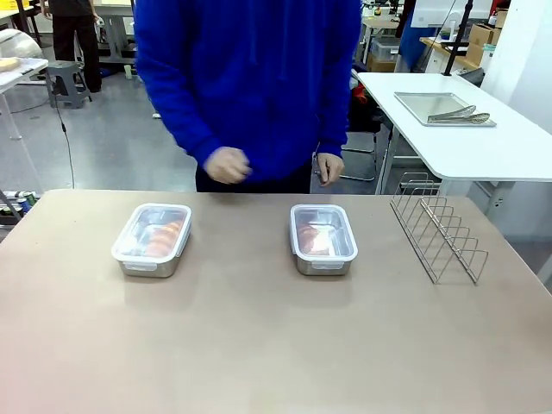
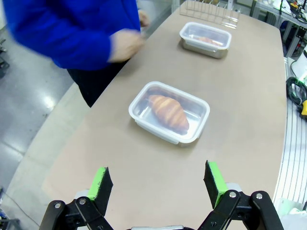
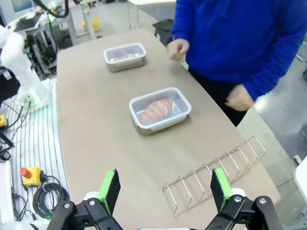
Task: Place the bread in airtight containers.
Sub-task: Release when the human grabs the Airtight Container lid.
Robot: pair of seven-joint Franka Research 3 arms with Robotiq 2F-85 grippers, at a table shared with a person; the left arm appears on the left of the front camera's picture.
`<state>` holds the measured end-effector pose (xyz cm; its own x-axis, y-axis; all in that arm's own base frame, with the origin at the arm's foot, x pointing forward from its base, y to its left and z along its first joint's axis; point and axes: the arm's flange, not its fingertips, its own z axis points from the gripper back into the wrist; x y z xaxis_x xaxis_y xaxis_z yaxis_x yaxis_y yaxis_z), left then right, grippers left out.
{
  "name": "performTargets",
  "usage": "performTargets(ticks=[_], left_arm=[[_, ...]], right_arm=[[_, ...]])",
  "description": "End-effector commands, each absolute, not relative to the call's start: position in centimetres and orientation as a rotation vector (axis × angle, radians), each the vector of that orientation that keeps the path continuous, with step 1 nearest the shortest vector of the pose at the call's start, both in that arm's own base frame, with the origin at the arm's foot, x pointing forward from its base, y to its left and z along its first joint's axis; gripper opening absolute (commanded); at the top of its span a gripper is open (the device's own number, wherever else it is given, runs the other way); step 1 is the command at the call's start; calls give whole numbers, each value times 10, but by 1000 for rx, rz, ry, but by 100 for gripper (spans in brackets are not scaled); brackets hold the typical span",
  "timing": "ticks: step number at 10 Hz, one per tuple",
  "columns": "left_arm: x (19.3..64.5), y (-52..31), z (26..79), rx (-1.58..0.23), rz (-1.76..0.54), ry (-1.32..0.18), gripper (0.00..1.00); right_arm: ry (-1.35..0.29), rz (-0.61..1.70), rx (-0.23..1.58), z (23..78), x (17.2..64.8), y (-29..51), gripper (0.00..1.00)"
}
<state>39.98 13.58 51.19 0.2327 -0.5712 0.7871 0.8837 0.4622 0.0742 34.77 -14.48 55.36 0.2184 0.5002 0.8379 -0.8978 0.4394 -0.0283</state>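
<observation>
While both grippers are hanging wide open and empty above the table (image 1: 259, 362), two lidded steel containers are sitting apart.
Left container (image 1: 153, 239) and right container (image 1: 323, 238) are each enclosing a croissant (image 2: 169, 111); a wire rack (image 1: 438, 235) is standing rightmost.

The big tan table (image 1: 259, 345) held two shiny boxes with clear lids, the left box (image 1: 152, 239) and the middle box (image 1: 323, 239). A wire rack (image 1: 438, 226) stood at the right.
</observation>
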Motion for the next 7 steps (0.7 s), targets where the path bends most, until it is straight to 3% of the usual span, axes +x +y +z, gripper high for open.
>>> performTargets(ticks=[1,7], left_arm=[[399,134,512,-438,-1052,-866,100],[399,134,512,-438,-1052,-866,100]], right_arm=[[-909,1045,530,556,349,-146,100],[-909,1045,530,556,349,-146,100]])
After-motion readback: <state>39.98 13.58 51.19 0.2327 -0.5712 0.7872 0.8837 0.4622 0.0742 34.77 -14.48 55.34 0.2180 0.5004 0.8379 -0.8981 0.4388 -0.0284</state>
